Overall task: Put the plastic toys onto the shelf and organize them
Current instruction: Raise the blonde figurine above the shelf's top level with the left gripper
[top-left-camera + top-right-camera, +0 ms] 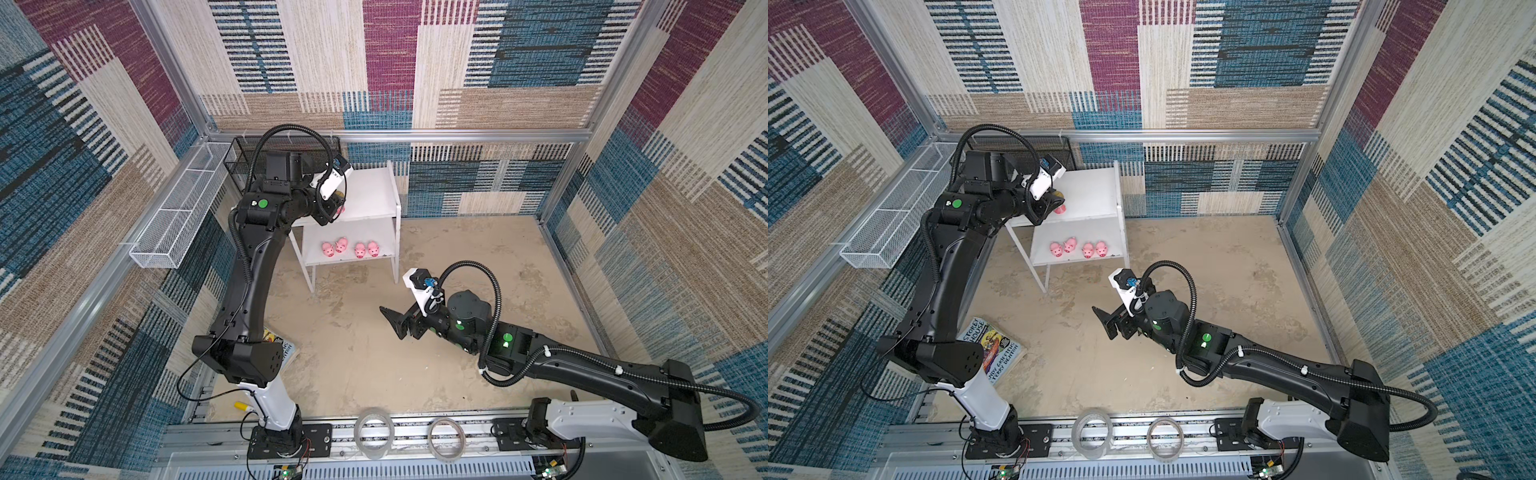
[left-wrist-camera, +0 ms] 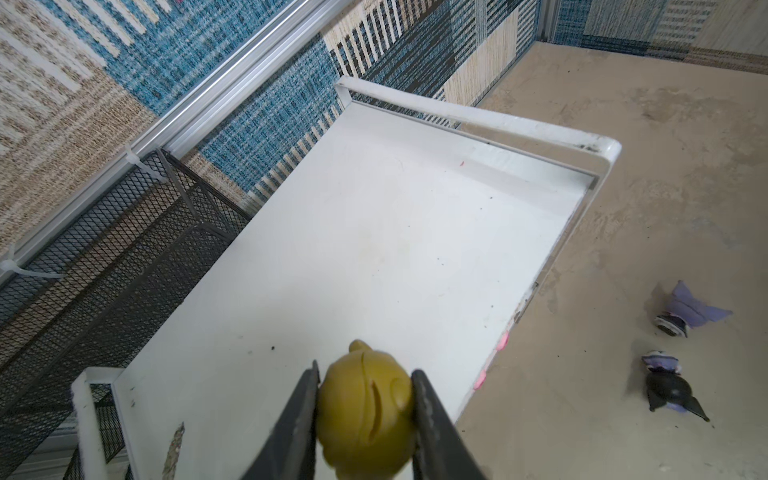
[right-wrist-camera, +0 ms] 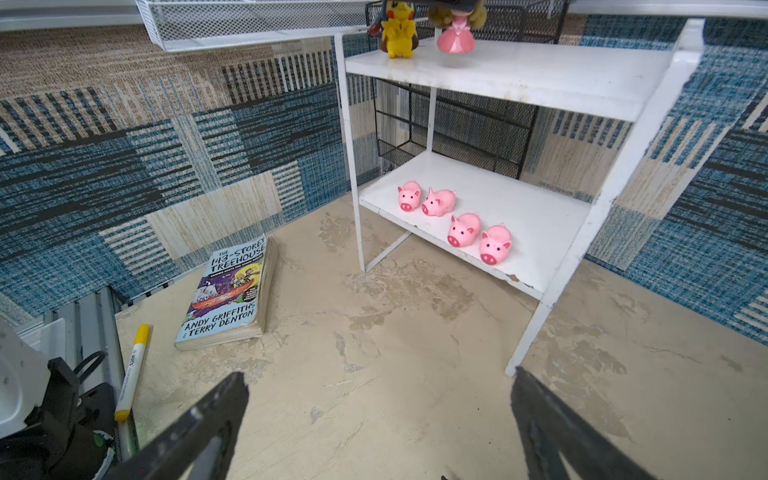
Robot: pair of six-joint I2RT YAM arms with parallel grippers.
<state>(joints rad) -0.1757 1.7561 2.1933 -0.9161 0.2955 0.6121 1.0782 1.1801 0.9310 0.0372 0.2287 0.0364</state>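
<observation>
Left gripper (image 2: 365,372) pinches the blond pink-dressed plastic doll (image 3: 455,39) by the head; seat its skirt flat on the white two-tier shelf (image 3: 540,79) before releasing. Right gripper (image 3: 378,373) gapes empty.

On the beige worktop (image 1: 457,270) rest the white shelf (image 1: 370,195), four pink pigs (image 1: 360,250) in a row on its lower board, and a paperback book (image 1: 994,349) at lower left.

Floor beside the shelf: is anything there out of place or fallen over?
Yes. Two black-and-purple toys lie on the floor beside the shelf, apart from it, and seem tipped on their sides. The pigs stand in a row on its lower board, so these two look left out.
</observation>
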